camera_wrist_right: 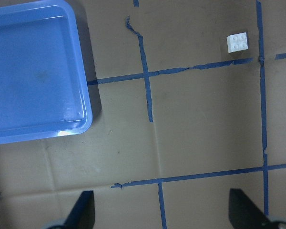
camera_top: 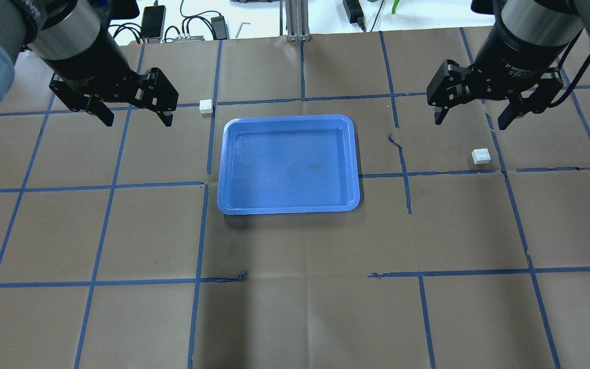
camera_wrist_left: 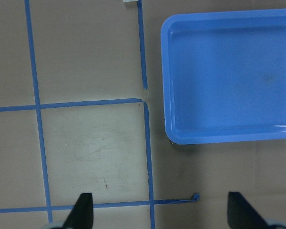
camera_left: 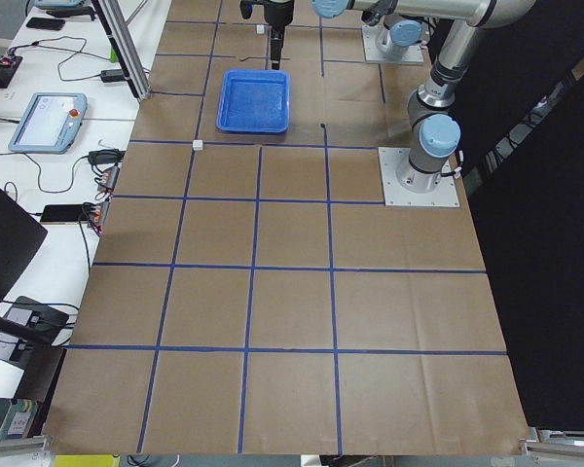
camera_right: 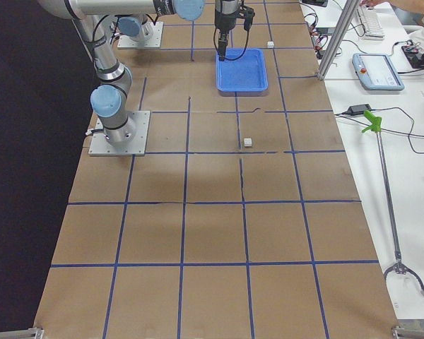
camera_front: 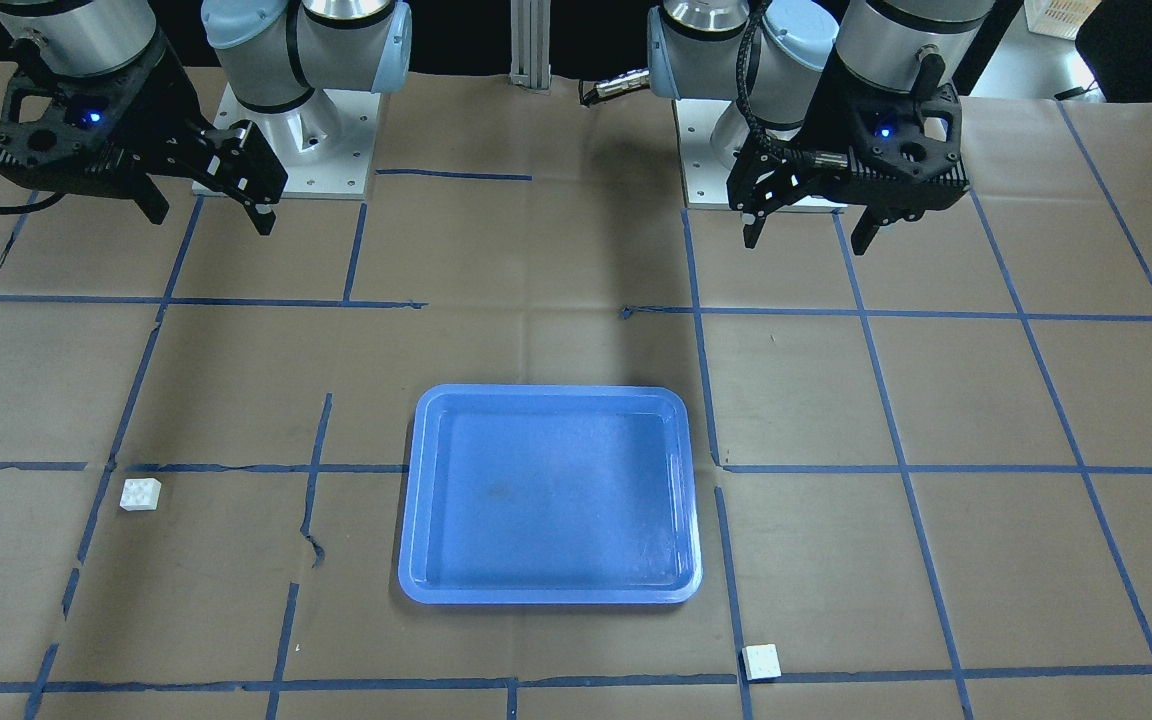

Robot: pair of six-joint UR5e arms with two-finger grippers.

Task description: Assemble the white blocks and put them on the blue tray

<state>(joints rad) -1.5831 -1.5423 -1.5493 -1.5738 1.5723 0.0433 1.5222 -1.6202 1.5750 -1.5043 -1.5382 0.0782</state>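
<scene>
The blue tray (camera_top: 222, 169) lies empty at the table's middle, also in the front view (camera_front: 548, 394). One white block (camera_top: 206, 106) lies just beyond the tray's far left corner, off its lower right corner in the front view (camera_front: 761, 661). The other white block (camera_top: 481, 156) lies well right of the tray, also in the right wrist view, but well left of it in the front view (camera_front: 140, 494). My left gripper (camera_top: 136, 120) hangs open and empty above the table, left of the tray. My right gripper (camera_top: 470, 123) hangs open and empty, a little nearer me than the right block.
Brown paper with a grid of blue tape lines (camera_top: 200, 241) covers the table. The two arm bases (camera_front: 286, 150) stand at the robot's edge. Cables and devices (camera_top: 182, 25) lie beyond the far edge.
</scene>
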